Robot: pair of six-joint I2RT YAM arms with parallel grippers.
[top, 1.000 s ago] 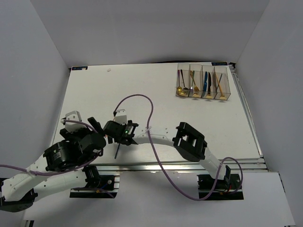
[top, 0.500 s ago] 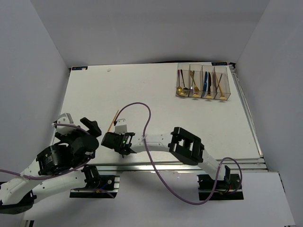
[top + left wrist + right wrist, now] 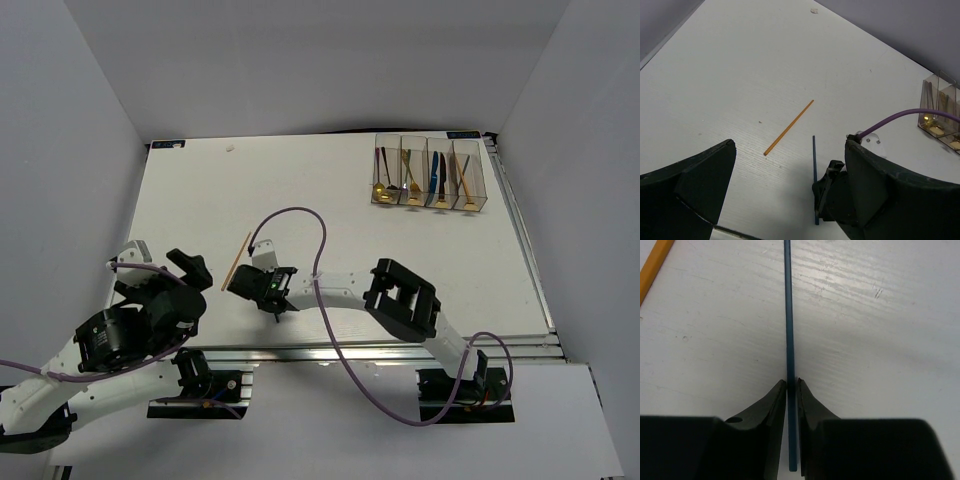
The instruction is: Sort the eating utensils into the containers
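Two hands: we see the right hand (image 3: 791, 384) pinching the blue chopstick (image 3: 788, 315) near its end for lifting, the left hand (image 3: 790, 145) gaping idle.

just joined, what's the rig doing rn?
The right tool is shut on a blue chopstick, low at the table near the arm bases. The left tool is open and holds nothing. An orange chopstick lies loose close by. Other cutlery sits in the four clear bins at the far right.
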